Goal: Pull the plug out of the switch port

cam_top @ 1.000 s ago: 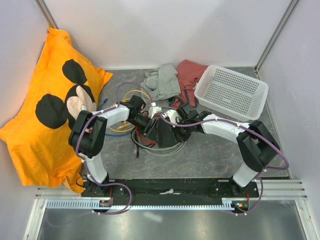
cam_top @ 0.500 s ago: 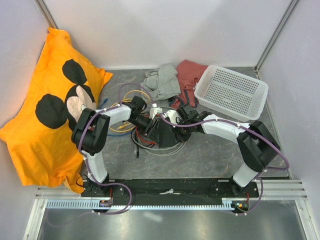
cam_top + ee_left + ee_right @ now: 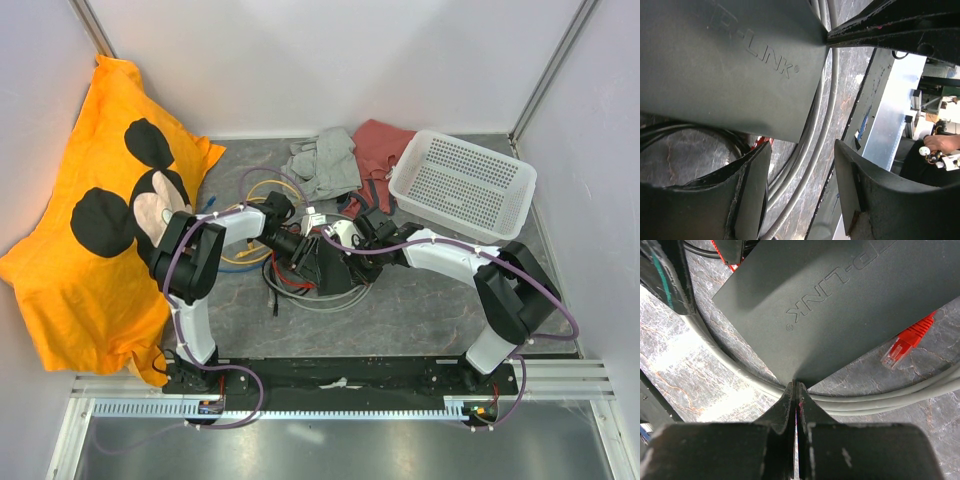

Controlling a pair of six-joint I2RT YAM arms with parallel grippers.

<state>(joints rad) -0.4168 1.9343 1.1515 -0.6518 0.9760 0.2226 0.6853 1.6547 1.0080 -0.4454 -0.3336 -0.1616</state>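
Left elbow swings toward 3 o'clock; left tool open at switch; right tool closed, touching its corner; pull pending.

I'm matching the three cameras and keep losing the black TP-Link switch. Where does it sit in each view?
Top external: the switch lies near the centre of the picture, a small dark shape.
Left wrist: the switch fills the upper left, lettering visible.
Right wrist: the switch fills the upper middle and right, lettering upside down.
Shared landmark: the grey cables looping beside it.
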